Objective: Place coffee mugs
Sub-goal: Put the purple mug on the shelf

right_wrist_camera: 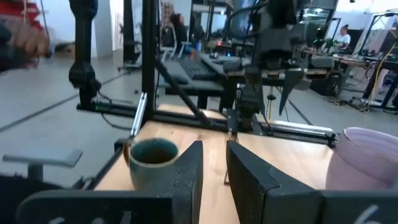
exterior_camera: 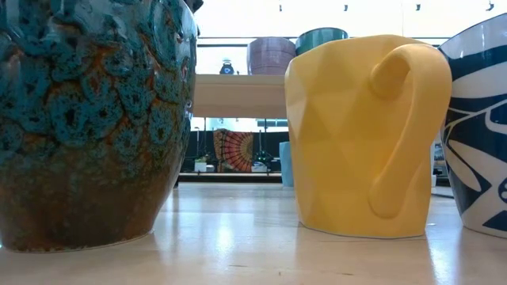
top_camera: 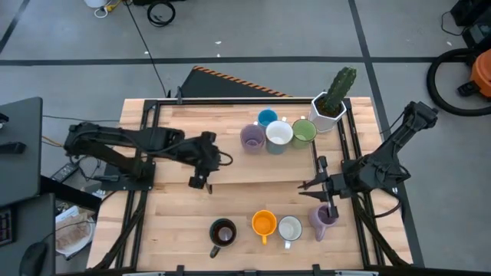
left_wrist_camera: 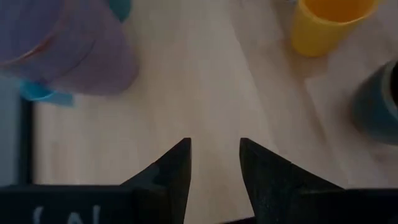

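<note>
Four mugs stand on the raised back board: lavender [top_camera: 252, 138], blue [top_camera: 267, 118], white [top_camera: 278, 136] and green [top_camera: 304, 132]. Along the near edge stand the dark mug [top_camera: 223, 232], the orange mug [top_camera: 264, 224], a white mug [top_camera: 290, 228] and a second lavender mug [top_camera: 324, 218]. My right gripper [top_camera: 305, 186] hovers level beside that lavender mug, pointing toward the table's left, narrowly open [right_wrist_camera: 214, 149] and empty. My left gripper [top_camera: 203, 184] is open [left_wrist_camera: 214, 146] over bare wood at the table's middle left.
A white hexagonal pot with a cactus [top_camera: 331, 106] stands at the far right corner. Black rails [top_camera: 146, 153] frame the table's sides. A step [top_camera: 253, 182] divides the back board from the lower front board. Bare wood lies between the two rows of mugs.
</note>
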Controlling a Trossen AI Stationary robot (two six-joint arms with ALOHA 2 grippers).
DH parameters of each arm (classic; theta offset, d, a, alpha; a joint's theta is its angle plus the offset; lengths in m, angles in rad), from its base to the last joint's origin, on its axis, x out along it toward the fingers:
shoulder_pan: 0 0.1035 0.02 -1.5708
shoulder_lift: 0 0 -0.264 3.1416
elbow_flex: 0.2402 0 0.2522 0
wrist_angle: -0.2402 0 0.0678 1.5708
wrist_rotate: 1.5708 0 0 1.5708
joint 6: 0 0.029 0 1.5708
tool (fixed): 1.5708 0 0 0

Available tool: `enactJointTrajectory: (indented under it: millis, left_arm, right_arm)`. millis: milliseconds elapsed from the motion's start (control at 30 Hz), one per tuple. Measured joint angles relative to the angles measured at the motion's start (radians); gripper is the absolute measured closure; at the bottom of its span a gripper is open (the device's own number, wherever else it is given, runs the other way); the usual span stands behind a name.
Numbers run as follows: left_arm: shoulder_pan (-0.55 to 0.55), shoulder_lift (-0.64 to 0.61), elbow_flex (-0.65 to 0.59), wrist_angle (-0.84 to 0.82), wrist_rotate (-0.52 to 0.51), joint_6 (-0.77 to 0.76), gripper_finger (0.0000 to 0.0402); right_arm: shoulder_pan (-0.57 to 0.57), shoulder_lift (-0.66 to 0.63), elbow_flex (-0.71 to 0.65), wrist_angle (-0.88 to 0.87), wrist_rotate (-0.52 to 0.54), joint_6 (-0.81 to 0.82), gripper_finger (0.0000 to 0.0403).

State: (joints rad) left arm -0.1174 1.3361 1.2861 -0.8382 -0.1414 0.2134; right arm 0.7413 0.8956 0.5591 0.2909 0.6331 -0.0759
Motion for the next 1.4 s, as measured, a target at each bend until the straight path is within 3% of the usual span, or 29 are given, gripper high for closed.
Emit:
enactJointTrajectory:
  millis: [267,500,767,1033,1233,1400]
  left_arm:
    - [-0.028,-0.146,-0.152,0.225,-0.15,0.067,0.026]
    - [0.002,-0.227,-0.28,0.362,-0.151,0.077,0.026]
    - [-0.001,-0.294,-0.397,0.534,-0.151,0.056,0.026]
    - [-0.001,-0.288,-0.4,0.526,-0.151,-0.096,0.026]
    - [-0.001,-0.288,-0.4,0.546,-0.151,-0.05,0.026]
    - [0.003,-0.289,-0.4,0.559,-0.151,-0.037,0.026]
  right_arm:
    - [-0.015,0.058,0.052,0.006,0.03,0.049,0.0325]
    - [-0.027,0.097,0.194,-0.254,0.048,0.217,0.0325]
    - [-0.05,0.253,0.45,-0.694,-0.083,0.474,0.0325]
    - [-0.051,0.4,0.702,-1.128,-0.225,0.806,0.0325]
    - [-0.051,0.453,0.748,-1.208,-0.417,0.966,0.0325]
    - [-0.076,0.481,0.748,-1.269,-0.553,1.192,0.0325]
